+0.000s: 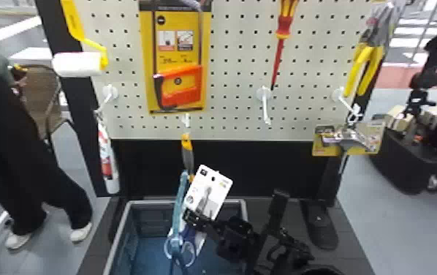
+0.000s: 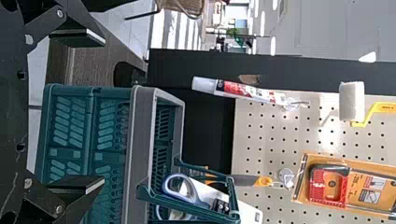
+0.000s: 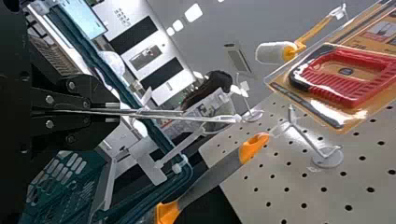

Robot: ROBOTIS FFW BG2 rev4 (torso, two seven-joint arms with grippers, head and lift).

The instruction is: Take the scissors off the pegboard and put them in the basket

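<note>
Scissors (image 1: 189, 250) off the pegboard (image 1: 236, 80), carded, hanging handles-down over the basket (image 1: 155, 201), above its rim and nr the raised basket handle (image 1: 180, 197). Can't tell if they touch it. R gripper (image 1: 191, 216) has its fingers pressed tog. on the card (image 1: 210, 186). L gripper (image 2: 103, 111): fingers spread, nothing btwn them, at the basket's left.

Step, my read: placing. Next: get scissors + card clear of the handle, lower inside the rim, then let go; card could snag on the handle.

Count: 1 scissors, 1 card, 1 basket w/ 1 handle visible, 2 grippers. On the board: 1 paint roller (image 1: 79, 64) far left, 1 pkgd saw (image 1: 177, 86) left of ctr, 1 screwdriver (image 1: 283, 25) right of ctr, 1 pr pliers (image 1: 365, 66) far right.
</note>
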